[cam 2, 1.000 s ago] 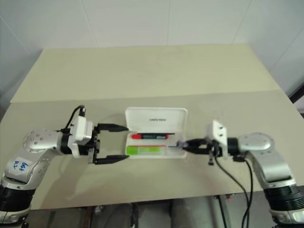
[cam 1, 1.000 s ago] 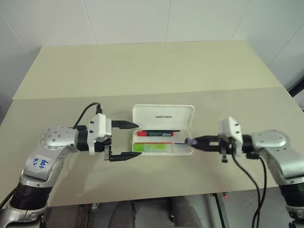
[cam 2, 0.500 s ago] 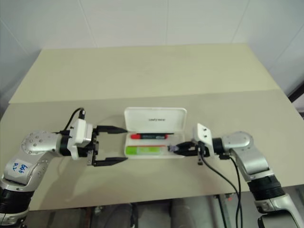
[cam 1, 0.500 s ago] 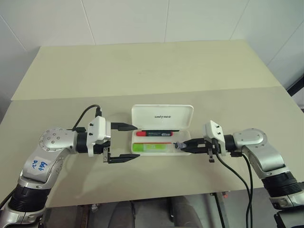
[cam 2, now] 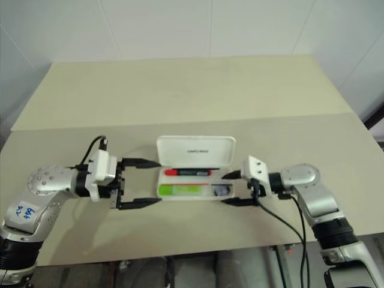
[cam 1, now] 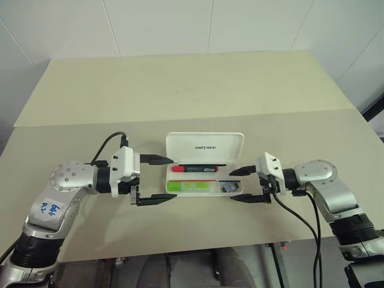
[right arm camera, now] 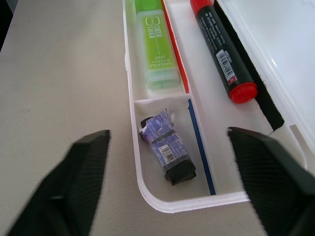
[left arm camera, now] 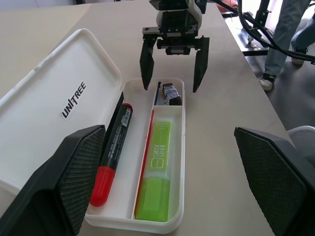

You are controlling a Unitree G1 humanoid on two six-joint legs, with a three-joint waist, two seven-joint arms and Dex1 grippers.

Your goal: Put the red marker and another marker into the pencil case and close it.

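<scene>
Lying open near the middle of the beige table (cam 1: 180, 90), the pencil case (cam 1: 204, 187) with its white lid (cam 1: 204, 147) tipped back toward 12 o'clock, "UNITREE" readable on it. Resting in the rear channel of the tray, the red marker (cam 1: 198, 168), black barrel lengthwise, red end toward 9 o'clock. Resting in the front channel, another marker (cam 1: 191, 186), lime green, parallel to the red one and parted from it by a thin divider with a red stripe. Sitting in the small end compartment at the 3 o'clock end, past a cross wall from the green marker, a small dark wrapped object (right arm camera: 166, 147), tilted, touching the tray floor.

Hovering at the 9 o'clock end of the case, the left gripper (cam 1: 157, 179), pointing toward 3 o'clock, fingers spread wide and holding nothing; one finger near the rear corner by the hinge, the other near the front corner, the end of the tray between them. Whether either fingertip touches the plastic, cannot tell.

Hovering at the 3 o'clock end, the right gripper (cam 1: 237, 183), pointing toward 9 o'clock, fingers likewise spread wide and empty, straddling the end compartment with the dark object lying free between and below them.

Standing past the far table edge in the left wrist view, a person's legs (left arm camera: 287, 29).
</scene>
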